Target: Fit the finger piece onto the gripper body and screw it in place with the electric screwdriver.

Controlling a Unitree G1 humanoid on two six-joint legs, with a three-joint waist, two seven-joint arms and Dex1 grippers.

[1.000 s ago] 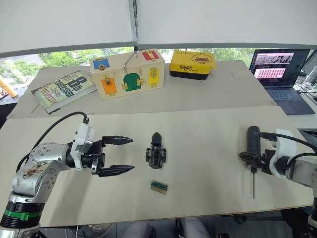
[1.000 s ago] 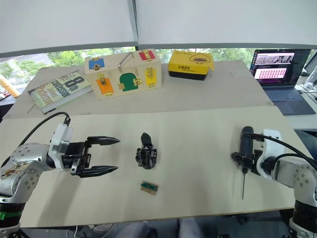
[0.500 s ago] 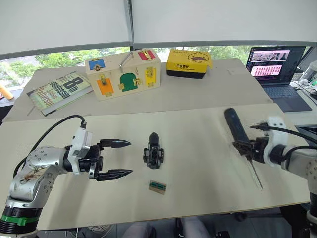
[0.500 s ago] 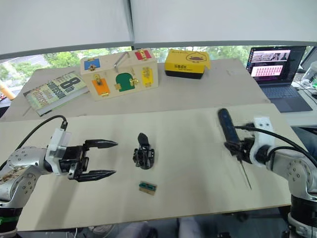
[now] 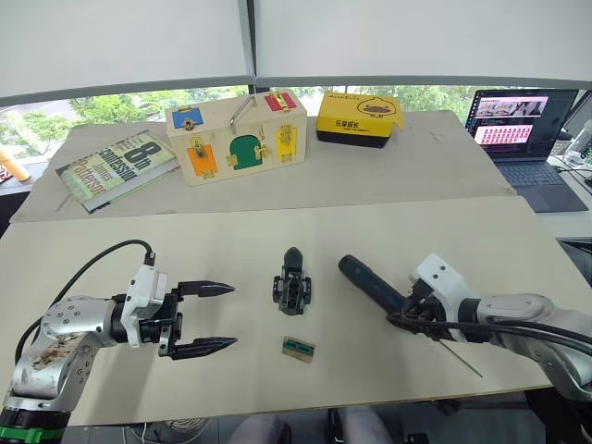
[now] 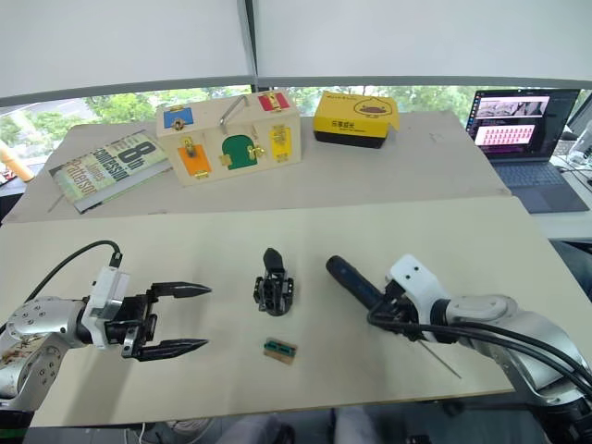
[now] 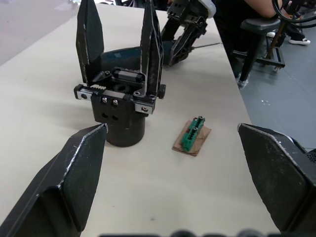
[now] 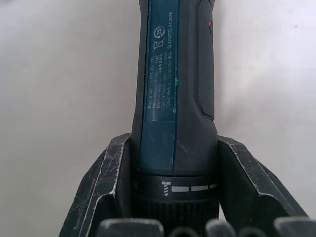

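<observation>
Beige board covers your tabletop (image 5: 111,245), with a window and white blinds behind its far edge. Along that far edge you have a book (image 5: 116,166), a wooden latch box (image 5: 239,137), a yellow box (image 5: 359,118) and, at the far right corner, an open laptop (image 5: 518,139). Your gripper body (image 5: 292,289) stands near the middle of the tabletop, upright on its round base; in the left wrist view it carries two pointed fingers side by side. A small green-brown tray (image 5: 298,349) lies just beside it, toward the near edge. Your left pincer (image 5: 213,317) hovers to the left of the gripper body with its two black fingers spread wide and nothing between them. Your right pincer (image 5: 413,321) is pinching the electric screwdriver (image 5: 370,284) near the bit end, to the right of the gripper body; the handle slants toward the gripper body and the thin bit (image 5: 460,360) points at the near right corner.
</observation>
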